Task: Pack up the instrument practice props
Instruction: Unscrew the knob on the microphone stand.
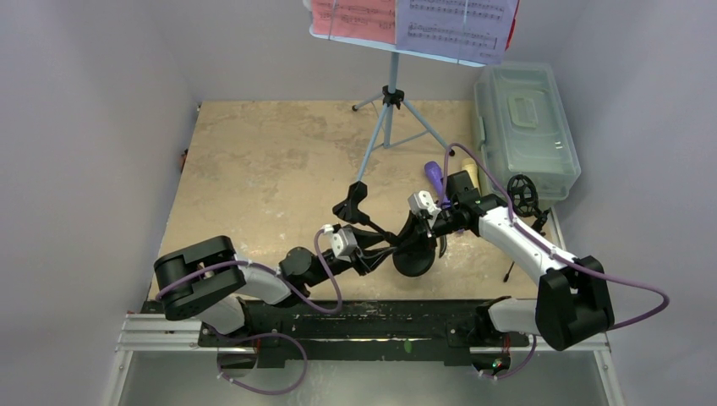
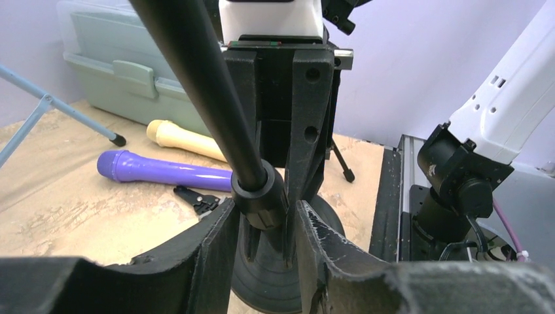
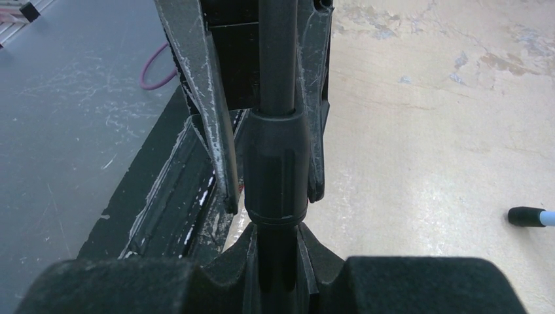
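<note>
Black padded fingers of the left gripper (image 2: 262, 219) straddle the collar (image 2: 258, 196) of the round-base pole (image 2: 190, 72). One pad touches it and the other shows a sliver of gap, so I cannot tell whether it truly clamps. The pole leans up and to the left from its round base (image 1: 414, 264), which is near the front edge of the tan table (image 1: 254, 169), between the two arms; whether it rests flat is unclear. From the opposite side the right gripper (image 3: 278, 245) is closed tight on the pole's thin shaft, between that collar and the base. At the table's far edge stands the light-blue music stand (image 1: 392, 76), carrying a red page (image 1: 351, 17) and a lavender page (image 1: 457, 21). Further right the purple microphone (image 2: 163, 173) and, just beyond it, the cream microphone (image 2: 183, 139) lie flat on the table. A black mic tripod (image 1: 523, 196) sits near the translucent box (image 1: 524, 118), lid on, at the right edge.
</note>
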Tool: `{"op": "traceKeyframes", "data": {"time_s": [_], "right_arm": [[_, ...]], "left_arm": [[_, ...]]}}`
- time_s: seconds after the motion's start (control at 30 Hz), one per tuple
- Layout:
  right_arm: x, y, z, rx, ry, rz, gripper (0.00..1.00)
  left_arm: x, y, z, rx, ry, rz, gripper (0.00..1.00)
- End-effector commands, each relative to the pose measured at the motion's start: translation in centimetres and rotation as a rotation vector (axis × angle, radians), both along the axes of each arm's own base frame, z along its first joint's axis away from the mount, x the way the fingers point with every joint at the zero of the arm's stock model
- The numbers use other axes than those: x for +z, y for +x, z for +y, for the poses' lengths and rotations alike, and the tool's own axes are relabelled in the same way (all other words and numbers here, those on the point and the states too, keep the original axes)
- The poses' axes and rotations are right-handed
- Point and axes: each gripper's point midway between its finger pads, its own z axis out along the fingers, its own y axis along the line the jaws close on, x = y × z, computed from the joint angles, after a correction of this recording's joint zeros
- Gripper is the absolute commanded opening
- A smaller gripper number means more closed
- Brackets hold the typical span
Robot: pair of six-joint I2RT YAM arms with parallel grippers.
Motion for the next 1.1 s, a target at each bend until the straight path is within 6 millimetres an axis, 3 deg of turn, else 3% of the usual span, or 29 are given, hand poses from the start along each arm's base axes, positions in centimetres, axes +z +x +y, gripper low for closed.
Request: {"op": "traceKeyframes", "data": {"time_s": [0.0,0.7,0.83,0.93,1.07], "right_arm": [[2.3,0.6,0.6,0.025,0.066,-0.058,0.00],[2.1,0.6,0.6,0.025,0.061,-0.054,0.00],[2.0,0.7,0.6,0.024,0.058,-0.052,0.00],[1.9,0.8,0.6,0.020,0.053,-0.057,0.00],[1.6,1.8,0.6,-0.021,0.020,-0.067,0.00]], "left_arm": [[8.8,-1.0,1.4,-0.020,-0.312,-0.121,0.37],[9.2,-0.2,1.5,0.009,-0.350,-0.063,0.36],[9.2,-0.1,1.2,0.000,-0.356,-0.047,0.24],[9.1,0.0,1.2,0.002,-0.363,-0.027,0.02],[9.1,0.7,1.4,0.018,-0.415,0.079,0.00]]}}
